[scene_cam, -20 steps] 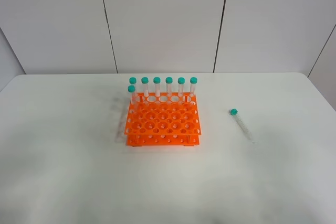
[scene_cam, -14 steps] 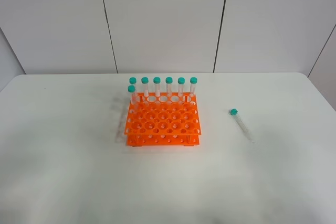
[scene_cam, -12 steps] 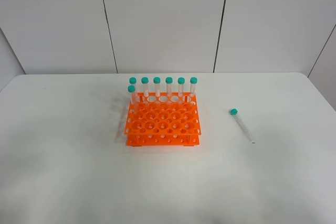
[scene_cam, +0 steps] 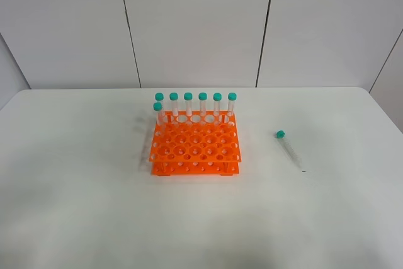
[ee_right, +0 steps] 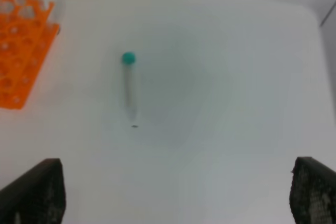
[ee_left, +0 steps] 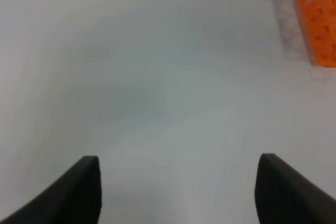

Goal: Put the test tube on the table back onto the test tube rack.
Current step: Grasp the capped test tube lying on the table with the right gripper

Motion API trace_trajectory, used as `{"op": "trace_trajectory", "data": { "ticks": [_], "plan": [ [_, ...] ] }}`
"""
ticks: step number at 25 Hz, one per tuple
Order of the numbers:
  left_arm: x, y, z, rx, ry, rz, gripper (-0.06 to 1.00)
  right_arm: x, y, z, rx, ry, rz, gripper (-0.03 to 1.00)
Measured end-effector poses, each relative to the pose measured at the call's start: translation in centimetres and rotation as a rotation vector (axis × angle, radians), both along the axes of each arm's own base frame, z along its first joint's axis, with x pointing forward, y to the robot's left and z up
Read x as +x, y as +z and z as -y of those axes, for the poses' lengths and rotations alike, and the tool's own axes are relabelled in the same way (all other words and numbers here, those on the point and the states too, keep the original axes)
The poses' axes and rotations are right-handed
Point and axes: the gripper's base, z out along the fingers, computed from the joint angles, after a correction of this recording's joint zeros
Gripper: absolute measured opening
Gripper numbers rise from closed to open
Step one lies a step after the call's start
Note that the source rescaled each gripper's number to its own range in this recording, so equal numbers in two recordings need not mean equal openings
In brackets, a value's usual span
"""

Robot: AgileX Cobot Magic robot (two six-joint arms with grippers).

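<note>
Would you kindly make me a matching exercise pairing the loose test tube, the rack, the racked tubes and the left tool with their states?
1. test tube
2. test tube rack
3. racked tubes
4. left tool

A. standing upright
B. orange, two-tier
C. open, holding nothing
D. lying flat

Pairs: 1-D, 2-B, 3-A, 4-C.

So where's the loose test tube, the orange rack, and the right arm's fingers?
test tube [scene_cam: 290, 150]: high view, middle of its clear body.
test tube rack [scene_cam: 195, 144]: high view, its orange top grid.
right fingers [ee_right: 39, 192]: right wrist view, one dark finger's surface.
</note>
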Motion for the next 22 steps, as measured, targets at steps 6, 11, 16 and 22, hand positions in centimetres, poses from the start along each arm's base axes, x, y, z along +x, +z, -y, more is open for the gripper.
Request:
{"op": "trace_trajectory", "data": {
  "ticks": [6,11,16,22],
  "plan": [
    [0.0,0.0,0.0,0.0,0.0,0.0,1.0,10.5,-1.8,-0.8,0.017,0.013,-0.279,0.94],
    [0.0,0.0,0.0,0.0,0.0,0.0,1.0,18.3,-5.4,-1.1,0.015,0.01,-0.447,0.94],
    [0.0,0.0,0.0,0.0,0.0,0.0,1.0,23.9,-9.8,-1.7,0.058,0.009,-0.549,0.94],
    [0.0,0.0,0.0,0.0,0.0,0.0,1.0,26.7,-15.6,-2.1,0.088,0.001,-0.621,0.94]
  ]
}}
